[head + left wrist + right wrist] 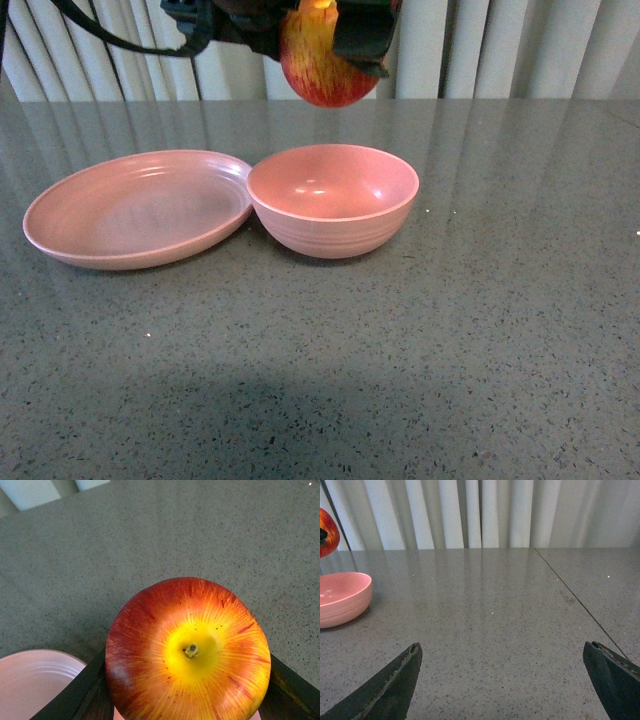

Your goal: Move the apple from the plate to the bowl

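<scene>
Grey table (pixel 480 330) bears the plate (pixel 100 255) just left of the bowl (pixel 335 235), my left hand (pixel 185 705) pinching the apple (pixel 322 75) above the bowl, my right hand (pixel 501 650) spread.

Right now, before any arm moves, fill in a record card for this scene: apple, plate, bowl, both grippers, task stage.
apple: in the air, clamped in the left gripper, roughly above the bowl
plate: on the table, empty, rim seems to touch bowl
bowl: upright, empty
left gripper: shut on apple
right gripper: open, empty, low over table
task stage: apple off plate, not yet in bowl
</scene>
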